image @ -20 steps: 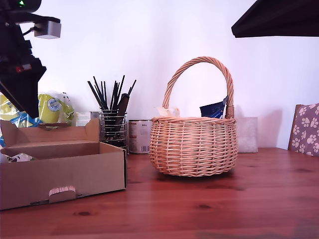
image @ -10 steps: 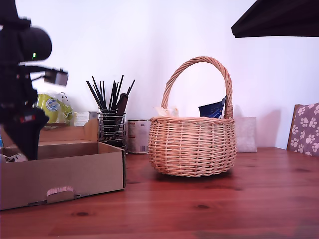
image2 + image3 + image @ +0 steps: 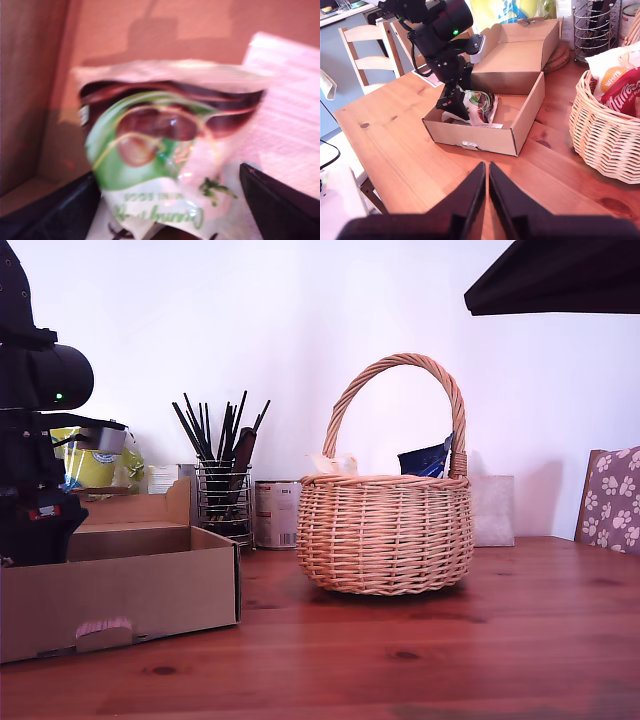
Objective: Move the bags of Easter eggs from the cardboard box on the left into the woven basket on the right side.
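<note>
The cardboard box (image 3: 130, 590) (image 3: 485, 136) stands open at the exterior view's left. My first gripper (image 3: 167, 172) (image 3: 455, 102) is down inside it, open, with a green-and-white egg bag (image 3: 155, 150) (image 3: 482, 102) lying between its fingers (image 3: 55, 210). In the exterior view the box wall hides those fingers. The woven basket (image 3: 385, 535) (image 3: 602, 135) sits mid-table, holding a dark blue bag (image 3: 428, 460), a cream bag (image 3: 335, 464), a red bag (image 3: 625, 95) and a white bag (image 3: 607, 75). My second gripper (image 3: 486, 170) hangs shut and empty above the table, short of the box.
Behind the box are a wire holder of dark sticks (image 3: 225, 495), a tin (image 3: 278, 512) and a yellow-green pack (image 3: 95, 465). A paw-print cushion (image 3: 612, 500) is at the exterior view's right. A wooden chair (image 3: 367, 57) stands by the table's edge.
My first arm has come down from above into the box. The box has slid slightly toward the exterior view's left. The basket has stayed put.
</note>
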You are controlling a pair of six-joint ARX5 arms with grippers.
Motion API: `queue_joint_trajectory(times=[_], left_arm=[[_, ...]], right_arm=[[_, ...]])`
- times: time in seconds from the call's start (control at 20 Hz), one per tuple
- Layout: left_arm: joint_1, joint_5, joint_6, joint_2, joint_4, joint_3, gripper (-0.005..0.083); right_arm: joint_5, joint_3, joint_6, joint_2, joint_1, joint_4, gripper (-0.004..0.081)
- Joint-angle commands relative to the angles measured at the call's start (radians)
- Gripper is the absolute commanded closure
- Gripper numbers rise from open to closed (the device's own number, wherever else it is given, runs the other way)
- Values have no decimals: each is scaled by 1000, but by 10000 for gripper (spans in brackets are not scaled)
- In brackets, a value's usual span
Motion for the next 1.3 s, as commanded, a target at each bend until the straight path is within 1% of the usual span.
queue_joint_trajectory(times=[0.0,0.05,0.1,0.15,0.25,0.4,0.5,0.6,0.65,0.85,1.0,1.1,1.15,1.25], left_arm=[[-3,8,-6,19,-2,-5,229],[-3,8,-5,19,-2,-5,349],[-3,8,-5,19,-1,-5,448],[-3,8,-5,19,-1,-5,503],[-3,8,-5,19,2,-5,546],[-3,8,-6,19,-2,5,546],[-3,10,-38,18,-16,32,546],[-3,40,-90,17,-43,80,546],[-3,66,-97,16,-65,109,546],[-3,230,-142,4,-121,223,546],[-4,406,-183,-7,-120,303,546],[-23,529,-238,-8,-111,349,546],[-39,556,-242,-8,-104,365,546],[-86,571,-279,-8,-40,373,546]], right_arm=[[-3,0,2,0,4,8,782],[-3,0,2,0,4,8,782],[-3,0,2,0,4,8,782],[-3,0,2,0,4,9,782],[-3,0,2,0,4,8,782],[-3,0,2,0,4,8,782],[-3,0,2,0,4,8,782],[-3,0,2,0,4,8,782],[-3,0,2,0,4,8,782],[-3,0,1,0,4,8,782],[-3,0,1,0,4,8,782],[-3,0,1,0,4,8,782],[-2,0,1,0,4,9,782],[-2,0,1,0,3,8,782]])
